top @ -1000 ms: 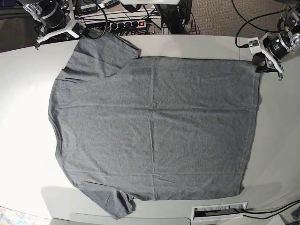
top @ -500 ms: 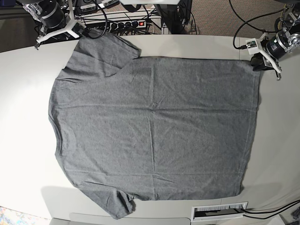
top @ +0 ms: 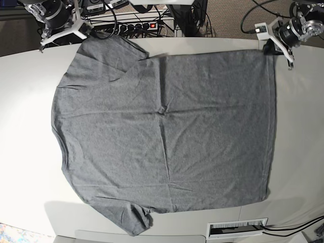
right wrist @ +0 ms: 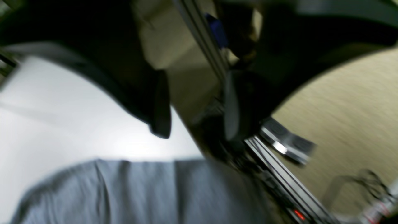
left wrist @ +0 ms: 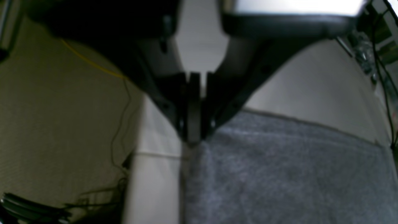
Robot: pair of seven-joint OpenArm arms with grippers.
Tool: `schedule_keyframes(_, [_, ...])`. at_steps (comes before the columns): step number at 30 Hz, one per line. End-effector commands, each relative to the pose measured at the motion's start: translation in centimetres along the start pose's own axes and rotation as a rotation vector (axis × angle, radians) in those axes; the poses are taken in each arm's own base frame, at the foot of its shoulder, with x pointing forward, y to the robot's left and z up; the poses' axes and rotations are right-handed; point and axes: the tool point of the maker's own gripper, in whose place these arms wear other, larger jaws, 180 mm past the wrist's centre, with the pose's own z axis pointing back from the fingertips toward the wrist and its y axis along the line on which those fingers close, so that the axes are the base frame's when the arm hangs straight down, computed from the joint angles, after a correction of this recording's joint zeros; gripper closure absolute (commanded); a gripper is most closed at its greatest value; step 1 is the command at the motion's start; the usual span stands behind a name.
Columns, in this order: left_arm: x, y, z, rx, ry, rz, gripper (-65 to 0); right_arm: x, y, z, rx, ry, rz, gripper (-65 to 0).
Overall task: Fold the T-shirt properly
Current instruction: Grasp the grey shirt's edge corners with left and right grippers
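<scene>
The grey T-shirt (top: 162,131) lies spread flat on the white table (top: 25,126), collar to the left and hem to the right. Its far edge reaches the table's back edge. My left gripper (top: 271,48) is at the far right hem corner. In the left wrist view its jaws (left wrist: 193,137) are shut, pinching the very corner of the T-shirt (left wrist: 279,174). My right gripper (top: 75,31) hovers at the far left sleeve. In the right wrist view it (right wrist: 197,124) stands open, with nothing between its fingers, just above the T-shirt's fabric (right wrist: 124,193).
A power strip (top: 136,25) with a red light and tangled cables lie just behind the table's back edge. A white labelled slot (top: 237,228) sits at the front edge. Carpeted floor lies beyond the table.
The left gripper shut on the hem corner and moved toward the back edge, dragging the shirt's far side with it. The right gripper opened at the far sleeve.
</scene>
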Motion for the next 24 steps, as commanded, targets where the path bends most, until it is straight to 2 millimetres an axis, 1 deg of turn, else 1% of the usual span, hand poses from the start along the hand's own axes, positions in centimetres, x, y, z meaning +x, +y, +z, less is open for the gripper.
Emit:
schedule_keyframes(1, [-0.1, -0.2, 0.4, -0.015, 0.002, -0.023, 0.0, 0.5, -0.1, 0.3, -0.001, -0.025, 0.012, -31.3])
schedule_keyframes(3, [-0.3, -0.8, 0.5, -0.028, 0.010, -0.039, 0.0, 0.9, 0.2, 0.3, 0.020, -0.043, 0.014, -31.3])
schedule_keyframes(6, [-0.4, -0.8, 0.5, -0.029, 0.009, -0.040, 0.0, 1.2, 1.1, 0.4, 0.066, -0.064, 0.024, -31.3])
schedule_keyframes(9, [-0.2, -0.8, 0.5, -0.029, 0.001, -0.040, 0.0, 2.0, 1.0, 0.4, 0.063, -0.105, 0.023, -31.3])
schedule_keyframes(10, [0.0, -0.9, 0.5, -0.029, -0.011, -0.039, 0.0, 1.9, 0.9, 0.2, 0.060, -0.106, 0.023, -31.3])
schedule_keyframes(13, [0.3, -0.8, 0.5, -0.029, -0.024, -0.039, 0.0, 0.4, 0.2, -1.0, 0.042, -0.064, 0.021, -31.3])
schedule_keyframes(18, [0.3, -0.8, 0.5, -0.026, -0.024, -0.039, 0.0, 0.1, -1.3, -2.3, 0.007, -0.069, 0.007, -31.3])
schedule_keyframes(20, [0.3, -0.8, 0.5, -0.026, -0.024, -0.039, 0.0, -0.3, -1.7, -3.0, 0.001, -0.063, -0.004, -31.3])
schedule_keyframes(22, [0.3, -0.8, 0.5, -0.026, -0.024, -0.039, 0.0, -0.8, -1.9, -3.6, 0.000, -0.054, -0.015, -31.3])
schedule_keyframes(24, [0.3, -0.8, 0.5, -0.026, -0.024, -0.039, 0.0, -0.9, -1.6, -4.0, 0.011, -0.049, -0.019, -31.3])
